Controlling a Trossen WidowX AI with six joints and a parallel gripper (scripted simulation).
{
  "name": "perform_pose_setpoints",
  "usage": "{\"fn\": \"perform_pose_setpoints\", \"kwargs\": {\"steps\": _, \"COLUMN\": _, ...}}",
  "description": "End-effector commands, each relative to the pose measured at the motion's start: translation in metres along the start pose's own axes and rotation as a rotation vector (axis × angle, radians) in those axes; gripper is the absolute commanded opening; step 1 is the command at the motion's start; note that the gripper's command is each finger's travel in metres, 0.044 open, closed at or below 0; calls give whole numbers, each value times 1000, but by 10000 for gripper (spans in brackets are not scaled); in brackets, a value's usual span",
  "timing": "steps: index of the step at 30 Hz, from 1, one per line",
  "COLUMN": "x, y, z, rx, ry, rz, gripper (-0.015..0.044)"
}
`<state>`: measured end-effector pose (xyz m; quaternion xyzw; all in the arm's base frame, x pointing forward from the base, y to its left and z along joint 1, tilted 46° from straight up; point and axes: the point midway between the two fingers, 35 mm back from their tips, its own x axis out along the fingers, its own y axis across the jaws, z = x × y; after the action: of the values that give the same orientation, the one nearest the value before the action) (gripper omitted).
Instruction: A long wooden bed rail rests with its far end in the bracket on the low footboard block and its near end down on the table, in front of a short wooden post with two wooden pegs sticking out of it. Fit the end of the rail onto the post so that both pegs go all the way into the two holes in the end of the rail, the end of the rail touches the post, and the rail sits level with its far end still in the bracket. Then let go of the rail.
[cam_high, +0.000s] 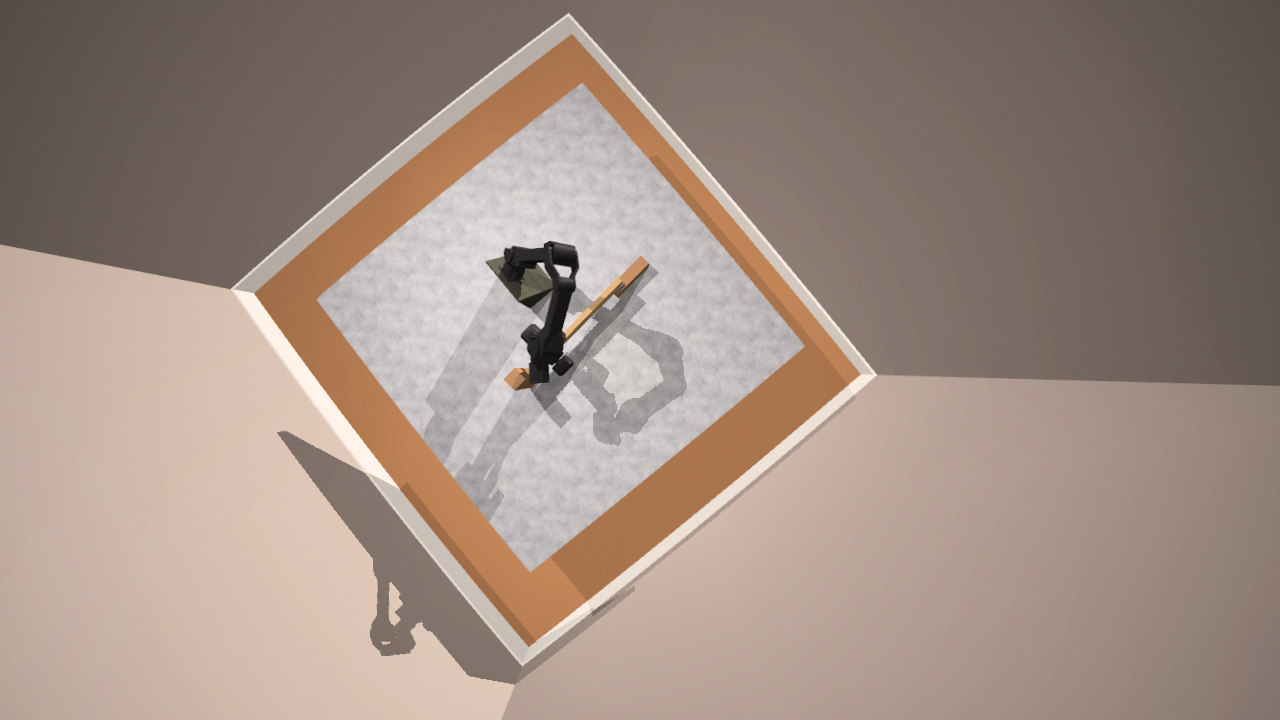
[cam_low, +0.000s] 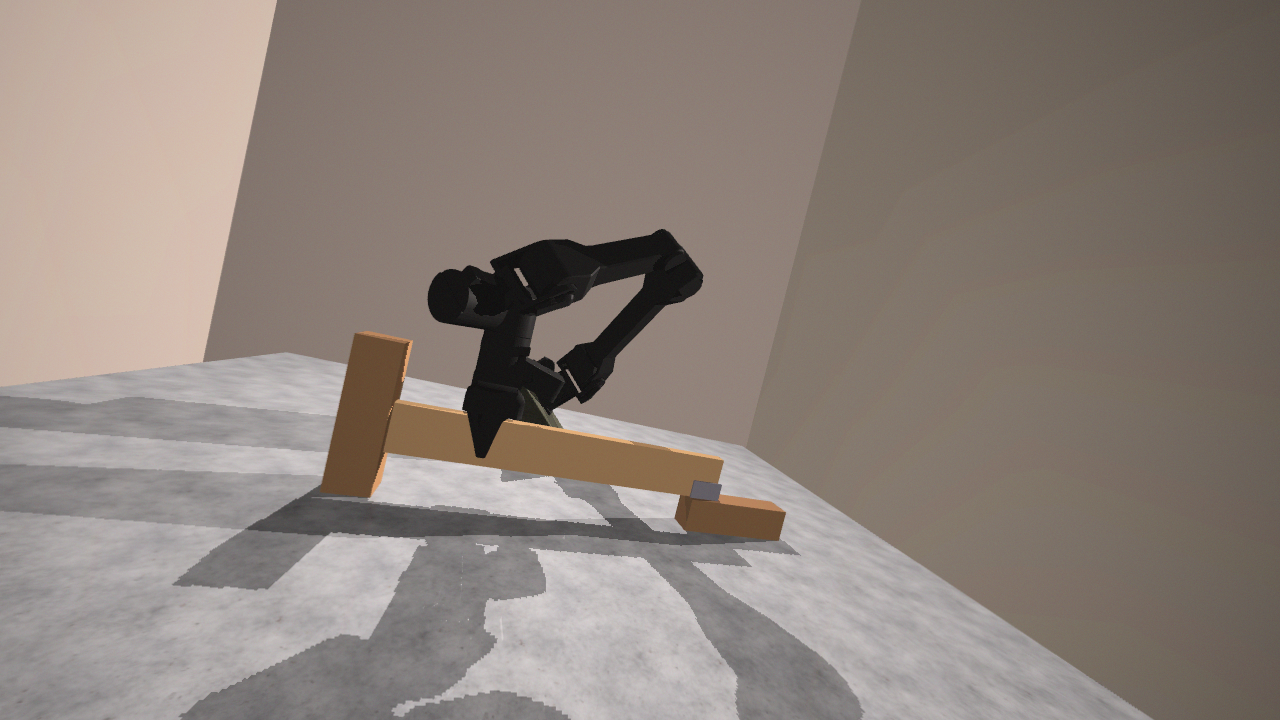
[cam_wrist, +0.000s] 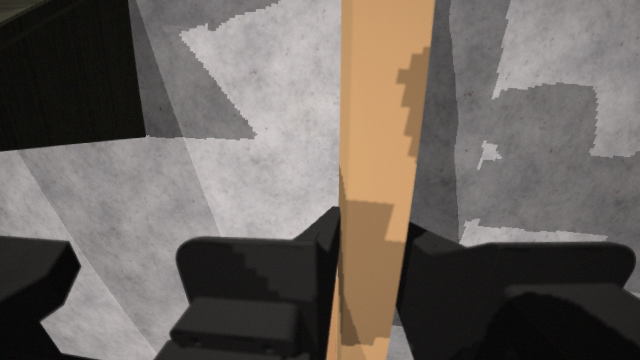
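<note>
Rail (cam_high: 590, 315) (cam_low: 590, 454) (cam_wrist: 382, 125) spans from the post (cam_high: 516, 378) (cam_low: 365, 416) to the footboard block (cam_high: 634, 268) (cam_low: 738, 517), held off the table (cam_high: 429, 268) (cam_low: 295, 644) (cam_wrist: 270, 190). Its near end meets the post's face, as far as the exterior view tells, and no peg shows between them; its far end sits at the bracket (cam_low: 705, 489). The claw (cam_high: 539, 368) (cam_low: 481, 447) (cam_wrist: 354, 214) is clamped on the rail, one finger on each flat side, nearer the post than the block.

It looks like stiff, fairly light wood — unlikely to bend or bruise, though its length would turn a small twist at the grip into a larger swing at the bracket. That hold near the post seems the right place for pushing home. Whether the pegs are fully in, I cannot tell; a last press along the rail — then a straight, even opening — would suit it.
</note>
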<state>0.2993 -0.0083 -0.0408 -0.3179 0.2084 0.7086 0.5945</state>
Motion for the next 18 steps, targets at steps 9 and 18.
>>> {"fn": "perform_pose_setpoints", "kwargs": {"steps": 9, "x": 0, "y": 0, "z": 0, "rx": 0, "ry": 0, "rz": 0, "gripper": 315}}
{"fn": "perform_pose_setpoints", "kwargs": {"steps": 18, "x": 0, "y": 0, "z": 0, "rx": 0, "ry": 0, "rz": 0, "gripper": 440}}
